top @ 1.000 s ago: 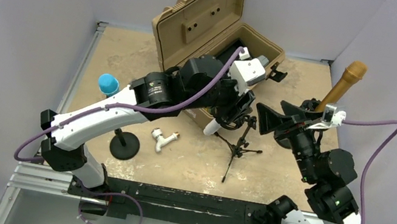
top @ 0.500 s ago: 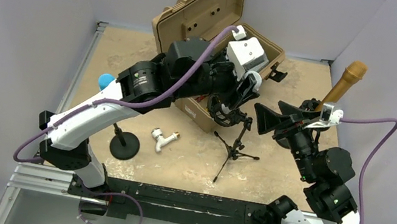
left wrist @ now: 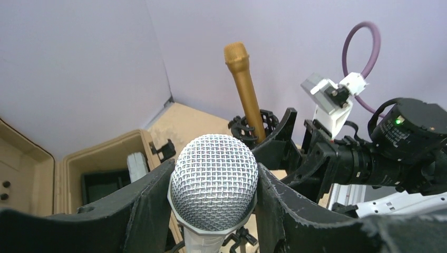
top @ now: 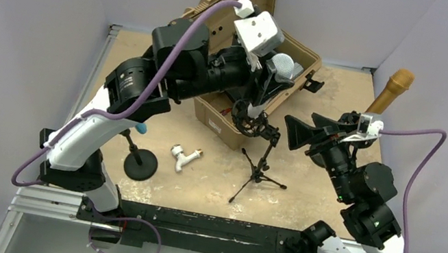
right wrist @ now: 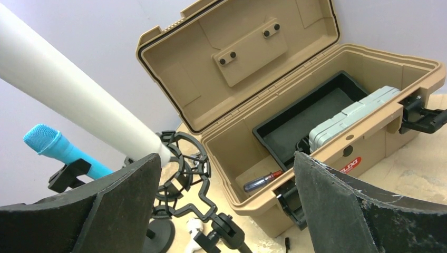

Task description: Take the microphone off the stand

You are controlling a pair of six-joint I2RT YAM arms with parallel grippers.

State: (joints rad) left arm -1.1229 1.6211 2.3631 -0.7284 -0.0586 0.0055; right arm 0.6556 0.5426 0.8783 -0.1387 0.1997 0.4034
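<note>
My left gripper (top: 271,71) is shut on the silver mesh head of the white microphone (top: 263,88) and holds it high, tilted, over the open case. The mesh head (left wrist: 214,182) sits between both fingers. The microphone's lower end (right wrist: 158,149) is right at the rim of the black shock mount (right wrist: 182,166) on the small tripod stand (top: 260,168); I cannot tell whether it is still inside the ring. My right gripper (top: 300,118) is open and empty, just right of the mount, and frames it in the right wrist view (right wrist: 225,174).
An open tan case (top: 254,20) stands at the back with a screwdriver (right wrist: 262,181) and a grey box inside. A gold microphone (top: 391,92) stands at the right. A blue microphone (right wrist: 52,145) on a round base (top: 140,164) and a white pipe fitting (top: 183,155) are at the left.
My left gripper has risen and swung back toward the case, drawing the microphone up through the shock mount. The tripod has shifted left and stands more upright. The right arm barely moved.
</note>
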